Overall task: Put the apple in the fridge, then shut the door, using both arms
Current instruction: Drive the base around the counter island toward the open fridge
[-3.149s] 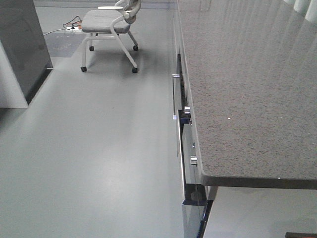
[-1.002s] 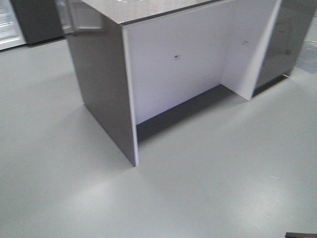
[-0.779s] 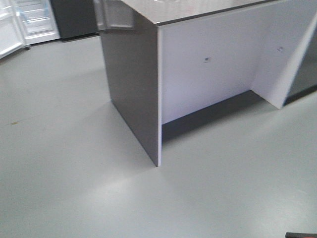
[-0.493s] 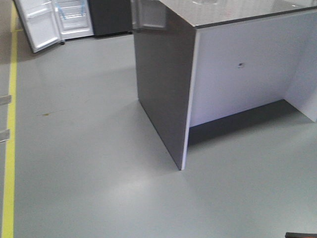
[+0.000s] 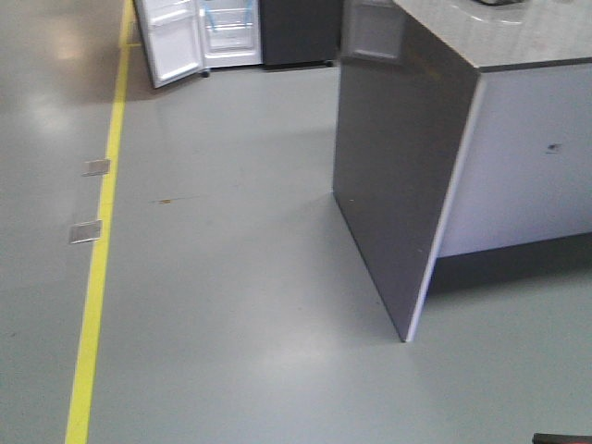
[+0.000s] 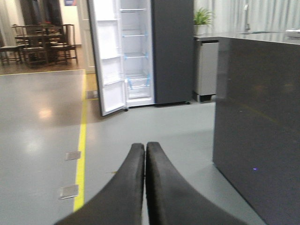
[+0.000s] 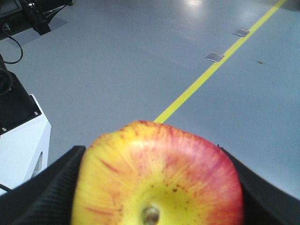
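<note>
The apple (image 7: 157,176), yellow with red streaks and its stem end facing the camera, fills the bottom of the right wrist view. My right gripper (image 7: 157,187) is shut on it, a black finger on each side. My left gripper (image 6: 145,147) is shut and empty, pointing across the floor toward the fridge (image 6: 171,47). The fridge stands far ahead, dark grey, its white interior with glass shelves and blue tape showing. Its door (image 6: 107,56) hangs open to the left. In the front view the fridge (image 5: 296,28) and the door (image 5: 171,42) are at the top edge.
A dark grey counter island (image 5: 398,176) with a speckled top stands close on the right; it also shows in the left wrist view (image 6: 258,122). A yellow floor line (image 5: 102,240) with two floor plates runs along the left. Chairs and a table (image 6: 40,42) stand far left.
The view has swung left: the counter island has slid to the right, and the open fridge and the yellow line have come into sight at the top left.
</note>
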You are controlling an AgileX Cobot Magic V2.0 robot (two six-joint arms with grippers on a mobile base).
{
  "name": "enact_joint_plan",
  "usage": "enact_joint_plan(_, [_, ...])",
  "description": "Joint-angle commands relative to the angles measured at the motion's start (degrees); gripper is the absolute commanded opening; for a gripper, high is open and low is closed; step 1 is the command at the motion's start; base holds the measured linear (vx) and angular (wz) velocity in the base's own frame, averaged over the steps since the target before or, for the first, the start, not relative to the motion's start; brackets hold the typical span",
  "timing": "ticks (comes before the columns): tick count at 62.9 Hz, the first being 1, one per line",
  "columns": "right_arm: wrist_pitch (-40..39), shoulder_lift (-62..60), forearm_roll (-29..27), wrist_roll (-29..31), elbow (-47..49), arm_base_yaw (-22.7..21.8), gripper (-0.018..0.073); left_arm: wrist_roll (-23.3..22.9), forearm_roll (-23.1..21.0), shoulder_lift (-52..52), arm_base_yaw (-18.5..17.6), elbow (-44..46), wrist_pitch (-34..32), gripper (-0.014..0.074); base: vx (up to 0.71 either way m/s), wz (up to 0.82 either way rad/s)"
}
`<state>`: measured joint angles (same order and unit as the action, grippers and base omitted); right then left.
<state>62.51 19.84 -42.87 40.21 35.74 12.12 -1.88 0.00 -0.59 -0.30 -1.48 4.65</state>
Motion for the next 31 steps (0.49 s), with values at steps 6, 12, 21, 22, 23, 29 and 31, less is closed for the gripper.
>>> enact_joint_plan(6, [-2.77,0.62,-3.06,0.33,1.57,0.01,0.039,-0.57,0.0,-0.92,-0.35,-1.23,-4.32,-0.0006,0.1,0.4])
enact_joint_plan(12, [-2.77,0.62,-3.06,0.33,1.57,0.01,0.039,-0.57,0.0,-0.92,-0.35,-1.23,-4.32,-0.0006,0.1,0.4])
enact_joint_plan(21, [-2.77,0.62,-3.06,0.33,1.57,0.01,0.039,-0.57,0.0,-0.92,-0.35,-1.23,-4.32,-0.0006,0.11,0.4])
enact_joint_plan(22, [-2.77,0.62,-3.06,0.4,1.57,0.01,0.039,-0.57,0.0,-0.92,-0.35,-1.23,-4.32,-0.0006,0.11,0.4])
enact_joint_plan(23, [-2.77,0.62,-3.06,0.4,1.57,0.01,0.039,-0.57,0.0,-0.92,-0.35,-1.23,-4.32,-0.0006,0.11,0.4])
enact_joint_plan(29, [-2.77,0.62,-3.06,0.4,1.57,0.01,0.039,-0.57,0.0,-0.92,-0.35,-1.23,-4.32,-0.0006,0.11,0.39])
enact_joint_plan(31, [-2.77,0.62,-3.06,0.4,1.57,0.01,0.039,-0.57,0.0,-0.92,-0.35,-1.23,-4.32,-0.0006,0.12,0.36])
